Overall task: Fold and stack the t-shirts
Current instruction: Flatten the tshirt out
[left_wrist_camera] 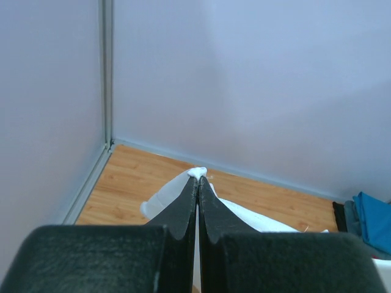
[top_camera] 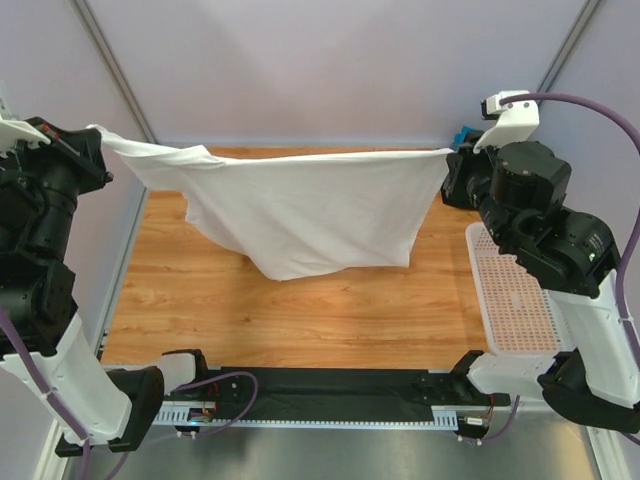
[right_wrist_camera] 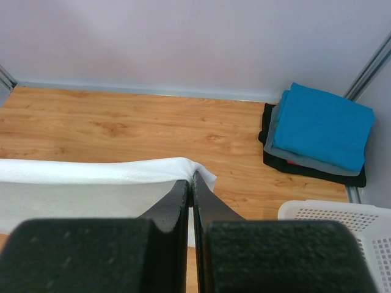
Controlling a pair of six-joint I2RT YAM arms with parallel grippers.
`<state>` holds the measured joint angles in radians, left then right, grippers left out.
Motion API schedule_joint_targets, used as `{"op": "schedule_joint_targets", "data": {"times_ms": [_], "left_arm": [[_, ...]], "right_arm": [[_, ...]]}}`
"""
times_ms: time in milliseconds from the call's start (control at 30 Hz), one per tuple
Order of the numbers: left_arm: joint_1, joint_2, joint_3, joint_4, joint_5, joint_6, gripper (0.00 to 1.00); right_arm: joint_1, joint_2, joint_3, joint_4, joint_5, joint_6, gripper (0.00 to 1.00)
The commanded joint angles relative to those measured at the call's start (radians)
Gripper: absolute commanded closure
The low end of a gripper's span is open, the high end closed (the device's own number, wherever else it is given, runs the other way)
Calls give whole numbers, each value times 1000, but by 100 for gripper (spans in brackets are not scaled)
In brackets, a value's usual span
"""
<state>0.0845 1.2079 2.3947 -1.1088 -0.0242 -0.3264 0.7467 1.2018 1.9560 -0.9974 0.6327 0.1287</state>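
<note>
White t-shirt [top_camera: 300, 215] | hangs between left gripper [left_wrist_camera: 198, 180] | right gripper [right_wrist_camera: 191, 180] | both clamped

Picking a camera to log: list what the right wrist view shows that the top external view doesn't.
Right wrist only: the folded stack's layers, bright blue tee on grey tee on black tee. Top external only: the left gripper holding a corner of the large white cloth t-shirt, stretched between both arms. Both: that shirt, the wooden table, the white perforated plastic basket.
</note>
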Motion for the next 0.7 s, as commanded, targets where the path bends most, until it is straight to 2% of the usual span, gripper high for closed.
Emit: {"op": "schedule_joint_targets", "data": {"times_ms": [0,167,333,567,667], "left_arm": [[-2,-39,26,-34,-45,59,100],[-2,-117,47,-25,-92,70,100],[-2,-185,52,-8,-80,24,100],[-3,-274,41,-14,-125,-7,100],[-2,-262,47,1,-108,0,100]], "right_arm": [[0,-50,18,-33,-5,31,100],[3,-106,-5,-86,-125,55,100],[23,-162,14,-113,-192,74,100],[29,-165,17,-165,-170,65,100],[31,-157,23,-190,-90,100,100]]}}
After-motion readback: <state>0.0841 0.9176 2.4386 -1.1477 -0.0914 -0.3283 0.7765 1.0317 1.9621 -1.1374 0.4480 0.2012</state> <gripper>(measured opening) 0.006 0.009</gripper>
